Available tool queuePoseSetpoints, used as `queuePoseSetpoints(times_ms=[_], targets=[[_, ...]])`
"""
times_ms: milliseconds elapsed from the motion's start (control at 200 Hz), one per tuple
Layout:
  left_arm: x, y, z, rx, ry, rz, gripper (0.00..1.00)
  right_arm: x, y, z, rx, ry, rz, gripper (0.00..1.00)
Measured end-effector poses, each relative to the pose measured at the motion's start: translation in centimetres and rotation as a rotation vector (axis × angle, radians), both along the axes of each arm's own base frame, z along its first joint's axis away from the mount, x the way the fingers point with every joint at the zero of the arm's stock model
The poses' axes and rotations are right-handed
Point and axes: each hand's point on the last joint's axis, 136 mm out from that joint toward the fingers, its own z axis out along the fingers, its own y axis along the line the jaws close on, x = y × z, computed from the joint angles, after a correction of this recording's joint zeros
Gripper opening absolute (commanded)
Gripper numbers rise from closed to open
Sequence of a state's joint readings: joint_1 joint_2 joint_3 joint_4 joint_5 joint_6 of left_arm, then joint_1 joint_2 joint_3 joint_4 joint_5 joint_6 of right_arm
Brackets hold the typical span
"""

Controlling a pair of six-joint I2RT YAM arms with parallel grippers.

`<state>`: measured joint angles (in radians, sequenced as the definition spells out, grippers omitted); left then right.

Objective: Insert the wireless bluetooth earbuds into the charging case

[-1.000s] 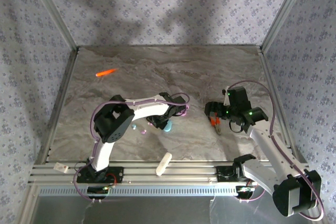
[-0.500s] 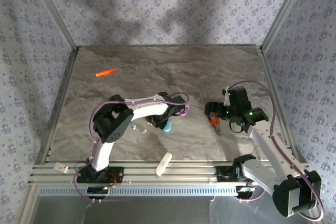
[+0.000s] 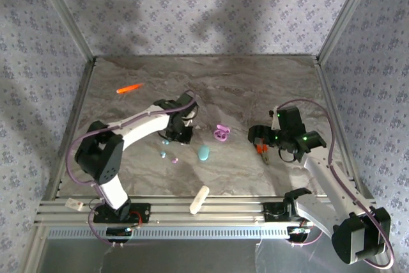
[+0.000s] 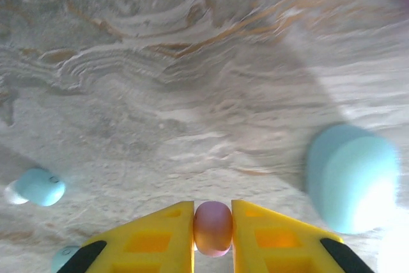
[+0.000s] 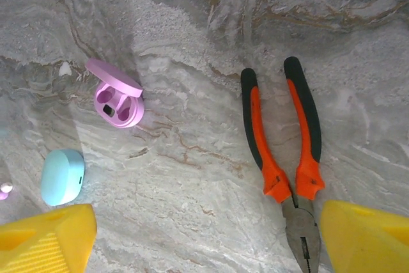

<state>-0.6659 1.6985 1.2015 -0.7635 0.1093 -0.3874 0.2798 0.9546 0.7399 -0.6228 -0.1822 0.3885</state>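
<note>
Left claw [image 4: 213, 223] nearly closed, pinching pink earbud [image 4: 213, 231] just above tabletop [image 4: 192, 94]. Teal earbud [image 4: 39, 187] lies loose on the tabletop nearby. Teal case [image 4: 354, 177] closed, pink case [image 5: 118, 101] lid-open, near each other. Right claw [image 5: 204, 238] spread wide, holding nothing, over pliers [image 5: 281, 151].

Light is coming down from overhead, throwing big soft shadows up the back wall [image 3: 192, 11] and leaving the desk [image 3: 268, 87] evenly bright. Through the left wrist camera the teal case [image 4: 353, 177] is blurring, white glare is washing out the lower right corner, and the pink earbud [image 4: 213, 231] in the left tool [image 4: 213, 212] is looking soft. Through the right wrist camera the pliers [image 5: 281, 145] are showing crisp, while the yellow fingers [image 5: 45, 241] of the right tool [image 5: 204, 238] are going fuzzy in the corners.
</note>
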Motion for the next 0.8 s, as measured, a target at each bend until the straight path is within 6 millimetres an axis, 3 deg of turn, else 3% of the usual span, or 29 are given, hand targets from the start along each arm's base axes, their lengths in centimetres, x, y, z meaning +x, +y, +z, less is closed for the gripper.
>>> queuePoseSetpoints(times_ms=[170,390,799], targets=[[1.4,-1.8,2.7,-0.277,0.028,0.024,0.21,-0.4,0.9,-1.2,0.0,0.047,0.038,0.92],[1.4,-4.4,4.5,-0.458,0.084,-0.035,0.21,-0.9,2.0,-2.0,-0.011,0.08,0.08,0.92],[2.9,-7.3,2.5,-0.507,0.098,-0.128,0.21,-1.0,2.1,-2.4,-0.026,0.093,0.08,0.92]])
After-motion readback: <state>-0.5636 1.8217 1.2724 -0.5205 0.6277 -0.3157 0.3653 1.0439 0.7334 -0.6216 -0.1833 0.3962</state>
